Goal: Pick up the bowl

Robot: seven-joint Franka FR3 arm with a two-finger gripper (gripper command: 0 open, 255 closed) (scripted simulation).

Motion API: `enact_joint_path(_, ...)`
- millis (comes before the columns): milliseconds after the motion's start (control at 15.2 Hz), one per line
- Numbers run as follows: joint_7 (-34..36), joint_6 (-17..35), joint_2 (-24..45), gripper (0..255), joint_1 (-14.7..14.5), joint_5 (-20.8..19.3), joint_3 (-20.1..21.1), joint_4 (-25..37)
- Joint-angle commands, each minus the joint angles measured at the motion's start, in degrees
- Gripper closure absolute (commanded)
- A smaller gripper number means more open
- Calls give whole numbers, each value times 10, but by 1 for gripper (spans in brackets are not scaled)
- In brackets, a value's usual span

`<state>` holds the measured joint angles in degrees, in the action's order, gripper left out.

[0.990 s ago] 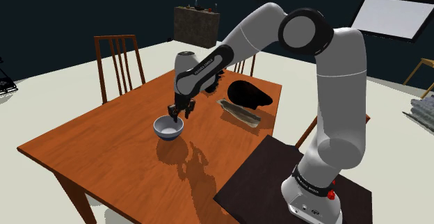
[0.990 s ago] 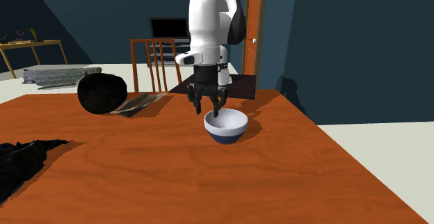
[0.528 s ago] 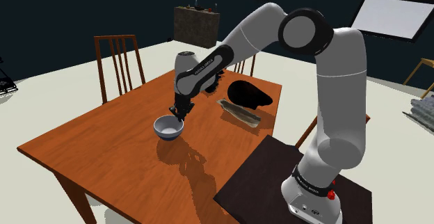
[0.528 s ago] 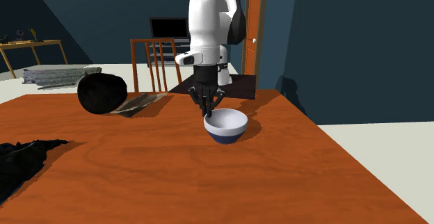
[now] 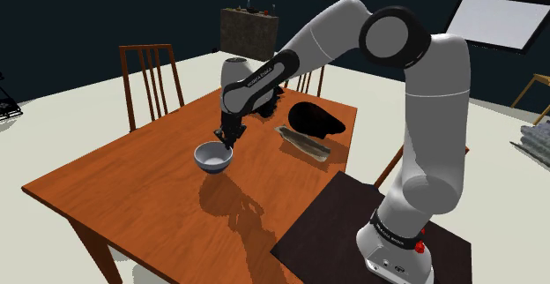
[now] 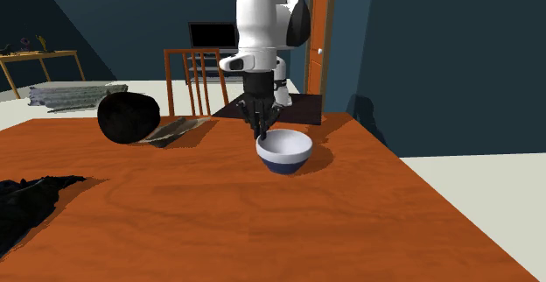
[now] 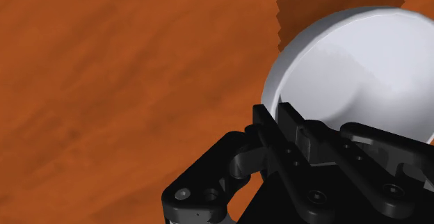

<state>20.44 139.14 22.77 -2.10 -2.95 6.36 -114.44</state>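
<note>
A white bowl (image 5: 212, 156) with a dark blue outside (image 6: 283, 151) hangs a little above the wooden table (image 5: 123, 181), near its middle. My black gripper (image 5: 227, 135) reaches down from above and is shut on the bowl's rim, on the side toward the arm. In the second exterior view the gripper (image 6: 261, 131) pinches the rim at that view's left side of the bowl. Through the wrist view the fingers (image 7: 278, 118) clasp the rim of the bowl (image 7: 355, 62), one inside and one outside, with its white hollow beyond them.
A black rounded object (image 5: 315, 119) and a flat grey slab (image 5: 304, 143) lie on the table to the right of the bowl in the shoulder view. A dark cloth (image 6: 31, 201) lies at the second exterior view's left. Wooden chairs (image 5: 152, 79) stand at the table's far side. The dark stand top (image 5: 353, 220) adjoins the table.
The fingers closed onto the bowl's rim from open. The gripper then rose slightly, lifting the bowl off the tabletop.
</note>
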Motion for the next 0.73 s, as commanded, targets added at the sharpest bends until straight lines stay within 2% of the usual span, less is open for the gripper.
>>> enact_joint_path(0,0,-12,-13,255,0,2,1,-1)
enact_joint_path(660,-4,-64,-52,255,3,9,4,12)
